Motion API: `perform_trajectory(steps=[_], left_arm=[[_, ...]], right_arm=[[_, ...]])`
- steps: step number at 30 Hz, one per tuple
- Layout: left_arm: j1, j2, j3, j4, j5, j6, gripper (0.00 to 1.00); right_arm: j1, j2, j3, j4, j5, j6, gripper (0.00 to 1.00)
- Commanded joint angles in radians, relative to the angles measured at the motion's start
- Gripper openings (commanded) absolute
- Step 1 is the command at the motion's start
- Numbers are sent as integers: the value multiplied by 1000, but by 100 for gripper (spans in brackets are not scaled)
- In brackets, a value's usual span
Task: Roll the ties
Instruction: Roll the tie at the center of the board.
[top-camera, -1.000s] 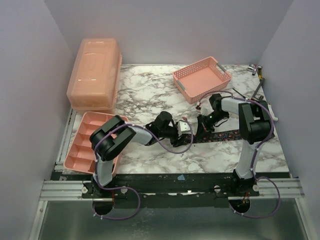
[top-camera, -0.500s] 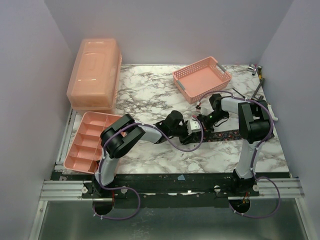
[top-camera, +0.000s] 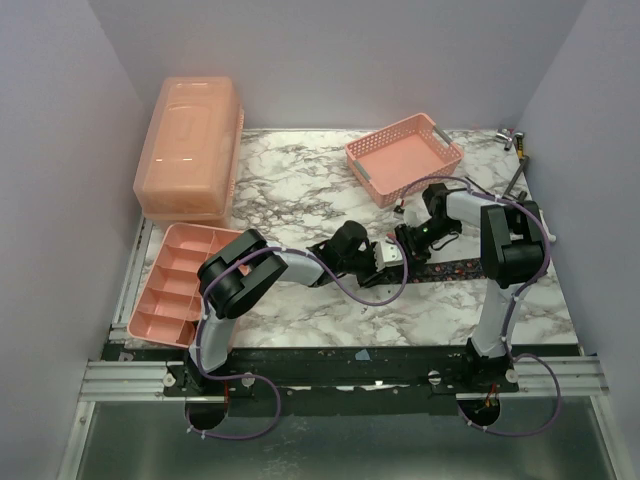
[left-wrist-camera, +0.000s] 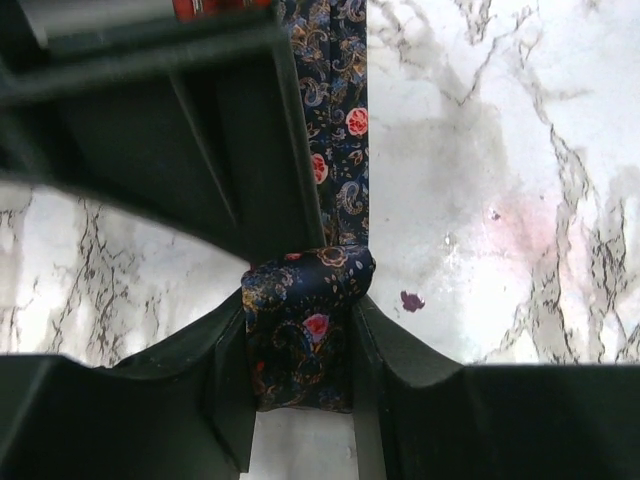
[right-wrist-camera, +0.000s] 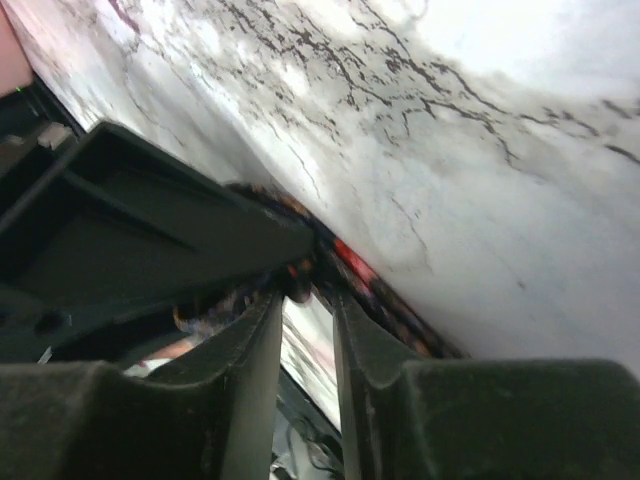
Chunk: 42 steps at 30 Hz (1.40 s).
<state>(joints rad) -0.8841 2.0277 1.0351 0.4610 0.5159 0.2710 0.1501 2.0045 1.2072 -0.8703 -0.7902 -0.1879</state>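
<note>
A dark navy tie with red and orange flecks lies as a strip on the marble table, right of centre. Its left end is rolled into a small coil. My left gripper is shut on that coil, one finger against each side, and the strip runs away from it. My right gripper sits just beyond the coil, its dark body close over the strip. In the right wrist view its jaws stand slightly open with a bright gap, tips at the tie's edge.
A pink mesh basket stands at the back right. A pink lidded box stands at the back left. In front of that box lies a pink divided tray. Small tools lie at the far right edge.
My left gripper has moved right up to the tie's rolled end and closed on it. The right gripper's jaws, shut before, have parted a little.
</note>
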Motion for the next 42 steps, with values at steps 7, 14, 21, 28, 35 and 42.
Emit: perform_trajectory(steps=[7, 14, 21, 28, 35, 42], left_arm=[[28, 21, -13, -346, 22, 41, 23], [28, 28, 10, -360, 41, 32, 26], [27, 26, 8, -366, 58, 50, 27], [46, 25, 4, -347, 60, 54, 36], [69, -27, -10, -270, 81, 70, 56], [64, -39, -19, -154, 97, 28, 76]], right_arm=[[-60, -125, 85, -175, -78, -118, 55], [0, -101, 42, -70, -86, -56, 52], [22, -31, 48, 14, -55, -45, 35], [20, 2, 37, 13, 31, -84, 1], [19, 17, -5, 62, 88, -71, 1], [22, 17, -25, 107, 116, -59, 1]])
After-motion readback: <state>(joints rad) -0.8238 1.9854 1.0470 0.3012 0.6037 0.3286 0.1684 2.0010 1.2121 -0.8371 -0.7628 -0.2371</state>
